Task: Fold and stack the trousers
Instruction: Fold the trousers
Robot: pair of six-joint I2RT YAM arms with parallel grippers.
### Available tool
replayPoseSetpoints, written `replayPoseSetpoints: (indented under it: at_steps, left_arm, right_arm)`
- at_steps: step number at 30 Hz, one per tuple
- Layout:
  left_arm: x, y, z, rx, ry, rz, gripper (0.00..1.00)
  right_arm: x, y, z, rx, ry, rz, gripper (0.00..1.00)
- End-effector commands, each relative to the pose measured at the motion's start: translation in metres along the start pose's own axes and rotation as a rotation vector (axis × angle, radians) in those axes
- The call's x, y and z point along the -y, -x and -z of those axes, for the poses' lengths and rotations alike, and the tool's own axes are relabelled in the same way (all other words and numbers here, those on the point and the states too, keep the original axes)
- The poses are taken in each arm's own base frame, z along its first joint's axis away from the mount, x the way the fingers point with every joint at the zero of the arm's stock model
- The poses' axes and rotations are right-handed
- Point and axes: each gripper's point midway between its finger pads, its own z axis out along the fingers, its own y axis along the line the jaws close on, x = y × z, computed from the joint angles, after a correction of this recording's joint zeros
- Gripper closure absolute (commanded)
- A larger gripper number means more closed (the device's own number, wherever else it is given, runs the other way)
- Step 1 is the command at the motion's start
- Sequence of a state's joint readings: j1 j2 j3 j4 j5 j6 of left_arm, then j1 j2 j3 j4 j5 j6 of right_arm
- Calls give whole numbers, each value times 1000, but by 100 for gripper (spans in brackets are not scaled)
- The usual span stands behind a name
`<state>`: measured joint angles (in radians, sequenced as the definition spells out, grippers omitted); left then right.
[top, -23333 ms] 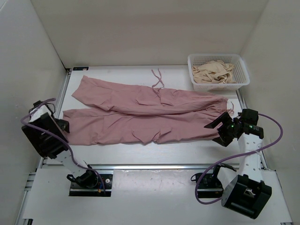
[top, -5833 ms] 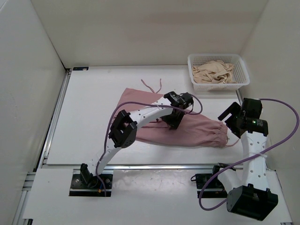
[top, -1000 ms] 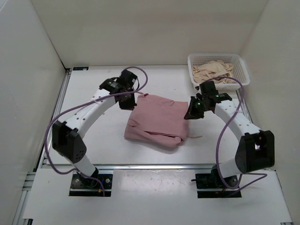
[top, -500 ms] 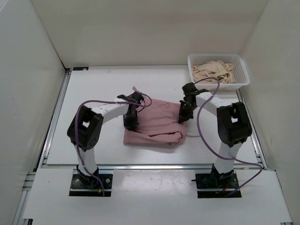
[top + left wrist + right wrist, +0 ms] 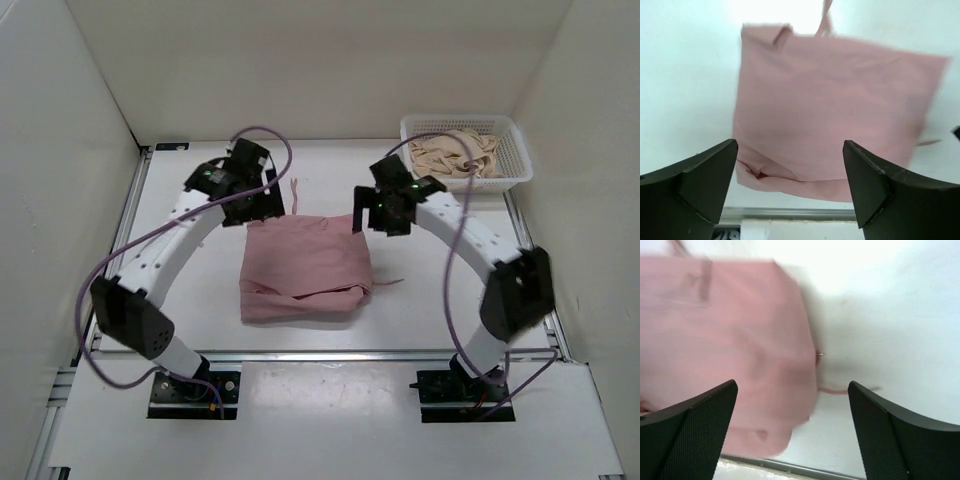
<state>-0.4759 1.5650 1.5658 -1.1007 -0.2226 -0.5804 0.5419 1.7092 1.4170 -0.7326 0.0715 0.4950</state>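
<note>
The dusty-pink trousers lie folded into a squarish bundle at the middle of the table, with layered edges along the near side. One drawstring trails off the far edge and another off the right side. My left gripper hovers open above the bundle's far left corner, holding nothing. My right gripper hovers open above the far right corner, also holding nothing. In the left wrist view the trousers fill the space beyond the spread gripper. In the right wrist view the trousers lie left of the gripper.
A white basket at the back right holds a beige garment. White walls close in the table on the left, back and right. A metal rail runs along the table's near edge, just in front of the bundle.
Both grippers were shut on the fabric and have opened, letting it go, then drawn up and back toward the far side. The bundle now lies flatter, squarer and slightly further left.
</note>
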Motion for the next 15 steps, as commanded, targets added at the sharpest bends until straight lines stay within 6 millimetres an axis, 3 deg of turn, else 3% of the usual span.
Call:
replayPoseSetpoints:
  at_steps: [1,2,3,5,6,7,8,11,12,15]
  left_arm:
    - [-20,32,69,162,-17,-16,0]
    - [-19,37,76,184,-30,-10,0]
    - [-25,41,83,205,-17,3,0]
    - [-30,46,105,263,-41,20,0]
    - [-34,45,110,279,-37,25,0]
    - [-39,44,122,311,-47,46,0]
    - [-42,42,130,323,-54,50,0]
    - [-62,33,152,379,-42,104,0]
    - [-67,29,153,384,-33,106,0]
    - [-83,18,167,425,-26,121,0]
  right_arm:
    - [29,36,99,290,-98,-33,4]
    - [42,37,112,325,-130,-52,2]
    - [57,39,138,401,-162,-77,2]
    - [85,27,148,417,-218,-96,1]
    - [94,22,166,460,-219,-118,0]
    - [107,10,166,444,-251,-121,0]
    - [121,5,179,476,-277,-138,0]
    - [145,-16,186,467,-341,-173,0]
    - [148,-19,194,499,-341,-180,0]
    - [151,-33,193,481,-334,-183,0]
